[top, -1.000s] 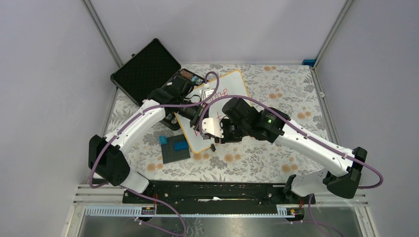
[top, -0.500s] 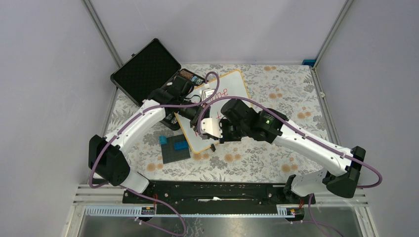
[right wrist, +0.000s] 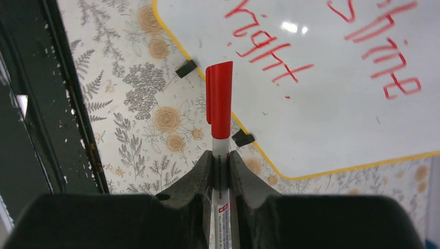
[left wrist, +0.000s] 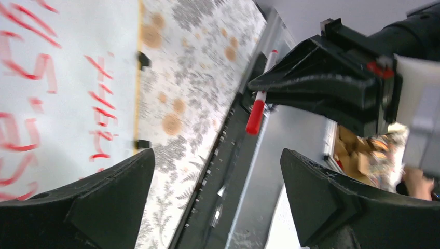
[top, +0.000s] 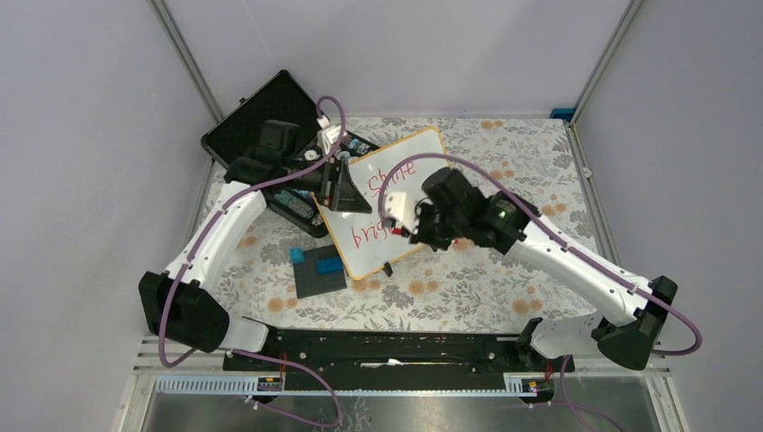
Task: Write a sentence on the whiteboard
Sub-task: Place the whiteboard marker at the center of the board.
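The sentence (right wrist: 265,49), red handwritten marker words in two lines, is sitting on the rectangular white whiteboard with a thin tan frame (top: 425,148). In the right wrist view "shine" and "bright" are reading clearly. The other strokes in the left wrist view are too blurred to read. The whiteboard is lying at an angle in the middle of the grey-and-orange flowered tablecloth (top: 504,162), with two small black feet (right wrist: 186,68) sticking out from its near long edge.

The right gripper (right wrist: 220,155) is pinching a white marker with a red cap (right wrist: 219,104) between its pressed-together jaws. The cap is on, and it is pointing out over the board's near edge beside the word "bright". Whether the cap is touching the board cannot be told.

The left gripper (left wrist: 218,171) is hanging over the whiteboard's left corner with its black jaws spread wide and nothing between them. Its camera is looking across the writing at the right gripper and the marker.

Just beyond the board's left corner, an open black case with dark foam lining (top: 265,121) is lying on the cloth. Near the board's near-left edge, a small dark grey square plate with blue blocks (top: 319,270) is resting apart from it.
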Robot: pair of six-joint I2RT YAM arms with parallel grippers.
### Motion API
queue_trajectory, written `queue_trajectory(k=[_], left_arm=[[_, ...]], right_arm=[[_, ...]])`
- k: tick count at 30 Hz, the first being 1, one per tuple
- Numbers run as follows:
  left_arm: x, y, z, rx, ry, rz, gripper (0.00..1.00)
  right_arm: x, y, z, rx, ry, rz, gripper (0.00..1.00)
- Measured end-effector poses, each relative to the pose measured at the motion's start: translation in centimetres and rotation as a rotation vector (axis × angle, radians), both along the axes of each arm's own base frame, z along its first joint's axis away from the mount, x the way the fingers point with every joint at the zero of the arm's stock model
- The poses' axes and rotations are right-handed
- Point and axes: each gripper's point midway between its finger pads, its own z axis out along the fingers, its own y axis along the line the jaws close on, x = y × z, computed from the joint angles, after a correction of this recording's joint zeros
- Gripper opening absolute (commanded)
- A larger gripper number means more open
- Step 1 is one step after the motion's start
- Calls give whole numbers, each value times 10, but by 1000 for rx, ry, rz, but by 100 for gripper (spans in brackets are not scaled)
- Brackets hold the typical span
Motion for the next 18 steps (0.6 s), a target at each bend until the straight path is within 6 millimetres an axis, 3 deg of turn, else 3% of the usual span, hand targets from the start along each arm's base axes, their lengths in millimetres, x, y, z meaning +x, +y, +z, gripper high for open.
queue_trajectory(k=[6, 11, 18], left_arm=[[44, 35, 33, 34, -159, 241, 99], [80, 81, 68, 67, -284, 453, 99], [107, 154, 66, 142, -284, 695, 99]], right_arm=[[42, -33, 7, 103, 96, -212, 6], [75, -71, 15, 218, 178, -396, 6], [116, -132, 7, 334, 290, -638, 5]])
